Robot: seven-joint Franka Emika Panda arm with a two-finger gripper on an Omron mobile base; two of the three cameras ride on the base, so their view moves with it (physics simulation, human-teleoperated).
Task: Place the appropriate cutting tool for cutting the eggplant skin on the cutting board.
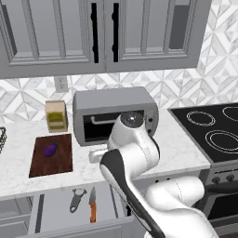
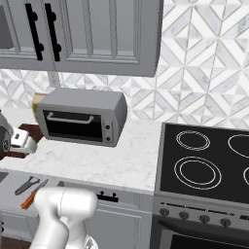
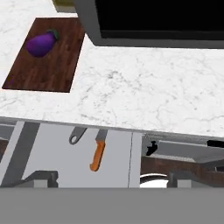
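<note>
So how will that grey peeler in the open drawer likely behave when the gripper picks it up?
The peeler looks like thin rigid metal, so probably stiff and light. It lies flat on the drawer floor, likely giving little height to pinch. The orange-handled knife lies close beside it and might get nudged.

I saw the small grey metal peeler with the Y-shaped forked head (image 1: pixel 77 199) lying flat in the open drawer below the flat rectangular dark reddish-brown wooden cutting board (image 1: pixel 62 160), its fork pointing toward that board. The small glossy dark purple oval eggplant (image 1: pixel 50 149) rested on the board, near its far edge.
</note>
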